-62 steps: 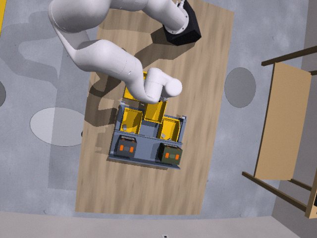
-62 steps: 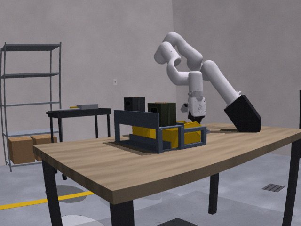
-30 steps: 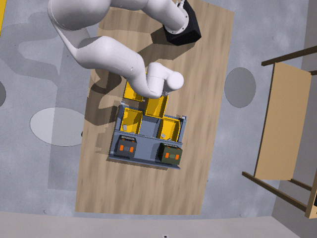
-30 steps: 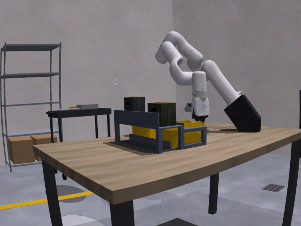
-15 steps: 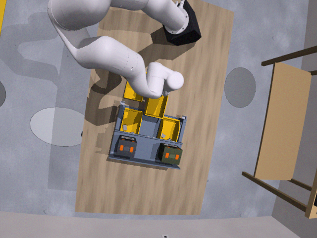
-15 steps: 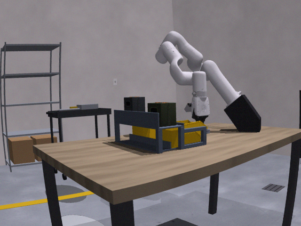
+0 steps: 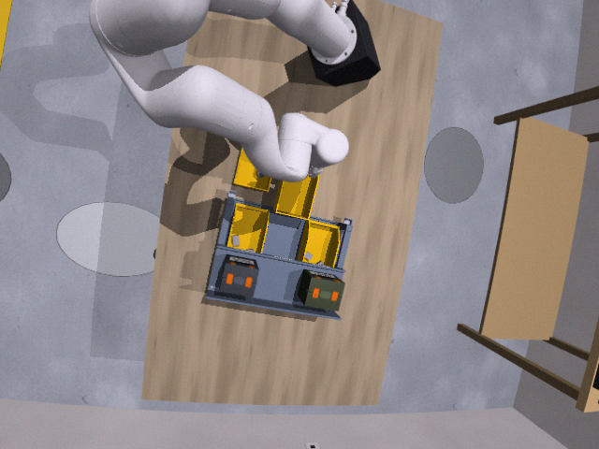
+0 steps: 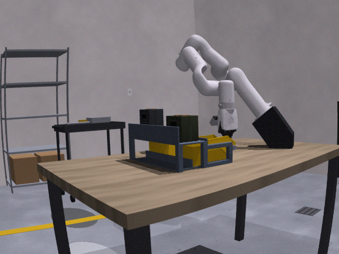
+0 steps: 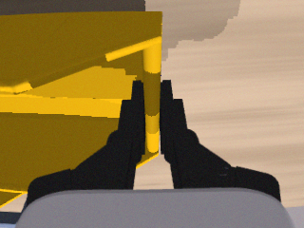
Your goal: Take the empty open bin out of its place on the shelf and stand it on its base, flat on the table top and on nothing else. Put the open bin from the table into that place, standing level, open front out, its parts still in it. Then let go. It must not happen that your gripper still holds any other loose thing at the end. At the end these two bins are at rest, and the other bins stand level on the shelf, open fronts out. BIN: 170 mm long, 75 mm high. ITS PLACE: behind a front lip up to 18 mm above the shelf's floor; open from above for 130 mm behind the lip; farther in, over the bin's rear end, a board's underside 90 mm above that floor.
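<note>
The empty yellow plastic open bin [image 7: 295,195] sits out of the blue-grey metal shelf [image 7: 280,279], in front of its vacant middle bay, over the wooden desk [image 7: 251,357]. The black gripper [image 9: 152,121] has its fingers clamped narrowly on the bin's side wall (seen clearly from the wrist). Another yellow bin [image 7: 251,168] rests on the desk just left.

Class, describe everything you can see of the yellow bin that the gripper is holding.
The yellow bin is an open-topped box of glossy, plastic-looking walls, and no parts show inside it. The gripper is shut on its side wall, one black finger inside and one outside. It sits mostly pulled forward out of the shelf's middle slot, between two other yellow bins. Whether its base touches anything cannot be told.
</note>
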Motion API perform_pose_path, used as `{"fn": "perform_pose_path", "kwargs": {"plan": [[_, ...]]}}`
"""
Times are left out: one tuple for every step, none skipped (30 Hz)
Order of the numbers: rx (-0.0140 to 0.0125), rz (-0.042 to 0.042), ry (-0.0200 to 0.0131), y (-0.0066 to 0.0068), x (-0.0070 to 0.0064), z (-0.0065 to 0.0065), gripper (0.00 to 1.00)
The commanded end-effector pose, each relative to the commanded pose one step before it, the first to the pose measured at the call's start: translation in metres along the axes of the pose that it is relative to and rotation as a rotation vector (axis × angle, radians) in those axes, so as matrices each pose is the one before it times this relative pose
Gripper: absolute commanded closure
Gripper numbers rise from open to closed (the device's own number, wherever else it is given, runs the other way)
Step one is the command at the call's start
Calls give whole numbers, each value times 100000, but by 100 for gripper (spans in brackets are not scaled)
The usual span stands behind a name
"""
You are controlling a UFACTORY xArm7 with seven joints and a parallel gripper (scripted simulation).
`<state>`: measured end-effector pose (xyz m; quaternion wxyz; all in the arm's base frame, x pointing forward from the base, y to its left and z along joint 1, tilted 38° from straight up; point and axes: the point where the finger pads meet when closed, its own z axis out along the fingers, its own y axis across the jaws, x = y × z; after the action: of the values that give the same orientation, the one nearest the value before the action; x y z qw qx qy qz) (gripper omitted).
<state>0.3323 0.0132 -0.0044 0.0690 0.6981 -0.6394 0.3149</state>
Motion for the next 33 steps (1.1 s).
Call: {"fn": "perform_pose_path", "kwargs": {"plan": [[250,-65,-111,609,-58,-67,100],[0,0,0,0,0,0,100],[0,0,0,0,0,0,100],[0,0,0,154,0,0,100],[0,0,0,151,0,0,100],[0,-1,-1,147,-1,0,100],[0,0,0,141,0,0,100],[0,0,0,134,0,0,100],[0,-1,-1,128,-1,0,100],[0,0,0,118,0,0,100],[0,1,1,108,1,0,100],[0,0,0,98,0,0,100],[0,0,-1,88,-1,0,100],[0,0,0,76,0,0,100],[0,0,0,65,0,0,100],[0,0,0,53,0,0,100],[0,0,0,42,0,0,100],[0,0,0,32,0,0,100],[0,0,0,0,0,0,100],[0,0,0,0,0,0,100],[0,0,0,23,0,0,100],[0,0,0,14,0,0,100],[0,0,0,8,0,0,100],[0,0,0,3,0,0,100],[0,0,0,0,0,0,100],[0,0,0,0,0,0,100],[0,0,0,0,0,0,100],[0,0,0,0,0,0,100],[0,0,0,0,0,0,100],[0,0,0,0,0,0,100],[0,0,0,0,0,0,100],[0,0,0,0,0,0,100],[0,0,0,0,0,0,100]]}}
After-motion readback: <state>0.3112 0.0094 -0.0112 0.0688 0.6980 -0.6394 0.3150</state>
